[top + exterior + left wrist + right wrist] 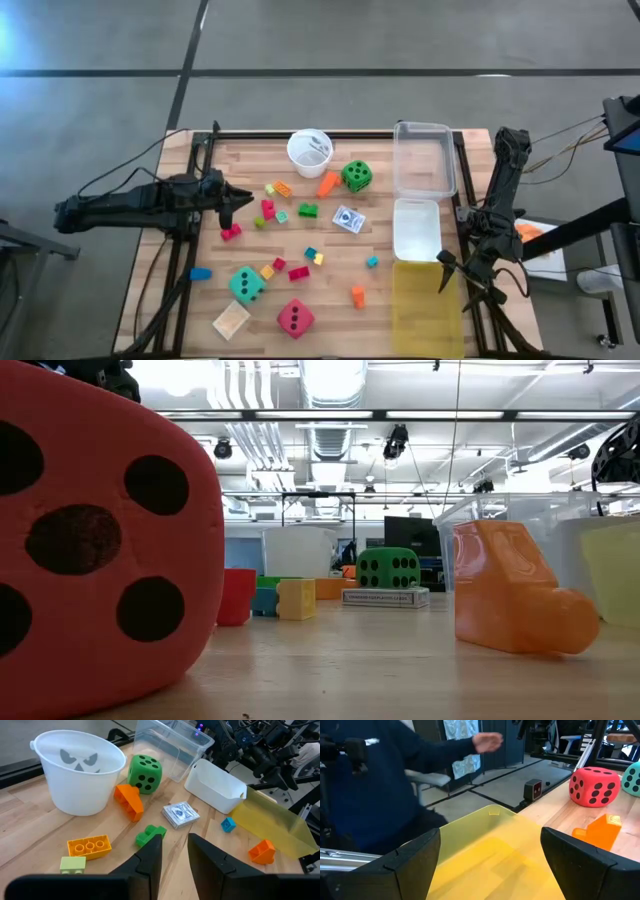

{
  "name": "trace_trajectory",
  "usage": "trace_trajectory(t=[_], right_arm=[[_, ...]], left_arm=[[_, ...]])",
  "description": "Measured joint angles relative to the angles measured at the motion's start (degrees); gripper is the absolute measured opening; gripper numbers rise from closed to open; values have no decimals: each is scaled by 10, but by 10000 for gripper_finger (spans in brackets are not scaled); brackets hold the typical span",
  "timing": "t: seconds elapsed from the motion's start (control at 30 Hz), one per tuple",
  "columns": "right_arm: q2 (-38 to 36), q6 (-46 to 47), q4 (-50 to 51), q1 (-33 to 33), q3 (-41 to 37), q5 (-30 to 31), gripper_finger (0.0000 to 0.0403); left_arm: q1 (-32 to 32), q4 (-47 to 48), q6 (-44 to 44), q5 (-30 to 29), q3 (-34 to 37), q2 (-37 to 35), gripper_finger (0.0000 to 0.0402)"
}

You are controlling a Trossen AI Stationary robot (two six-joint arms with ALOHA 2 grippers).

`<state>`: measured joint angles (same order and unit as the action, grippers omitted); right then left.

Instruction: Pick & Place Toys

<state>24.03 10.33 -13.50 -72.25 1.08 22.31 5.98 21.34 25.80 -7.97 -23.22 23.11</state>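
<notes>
Closest to the table-level camera, filling its near side, sits the red-pink die (90,550), a rounded foam cube with dark pips; from above it lies at the table's front edge (294,318).

The left gripper (174,851) hangs over the table's left half. Its two dark fingers are drawn close together with only a narrow gap, and nothing is between them. Just ahead of its tips lies a small green block (148,834), with a yellow studded block (89,846) and a pale green block (72,865) beside it. Farther out are an orange block (129,800), a small card pack (180,814), the green die (145,773) and a white round cup (80,770).

The right gripper (490,855) waits at the table's right front, fingers spread wide and empty, directly over the yellow bin (485,850). A person in a dark sleeve (385,785) stands beyond the table there.

The teal die (246,284) and a tan tile (231,320) lie near the red-pink die. A white bin (417,228) and a clear bin (422,158) line the right side.

The plastic blocks look light, hard and smooth, so likely to slip; gripping across two flat opposite sides seems safest. The foam dice should be light and squashy, forgiving if pinched across opposite faces, but need fingers spread wide. The card pack and tile lie flat and offer only thin edges.
</notes>
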Motion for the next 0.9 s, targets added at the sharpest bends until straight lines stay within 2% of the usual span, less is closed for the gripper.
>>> trace_trajectory(t=[0.3,0.4,0.5,0.57,0.63,0.73,0.8,0.9], right_arm=[[0,0,0,0,0,0,338],[0,-50,-18,1,0,17,338],[0,-108,-87,2,0,30,338],[0,-160,-157,7,0,73,338],[0,-178,-212,18,0,158,338],[0,-172,-223,41,0,254,338],[4,-163,-223,63,4,257,338],[17,-147,-223,102,14,213,338]], left_arm=[[0,0,-12,0,0,0,101],[0,0,-34,0,0,0,101],[0,0,-39,-3,0,0,101],[0,-6,-21,-5,0,0,101],[0,-17,5,-6,0,0,101],[0,-27,28,-7,0,0,101],[0,-33,28,-10,0,0,101],[0,-35,28,-11,0,0,101]])
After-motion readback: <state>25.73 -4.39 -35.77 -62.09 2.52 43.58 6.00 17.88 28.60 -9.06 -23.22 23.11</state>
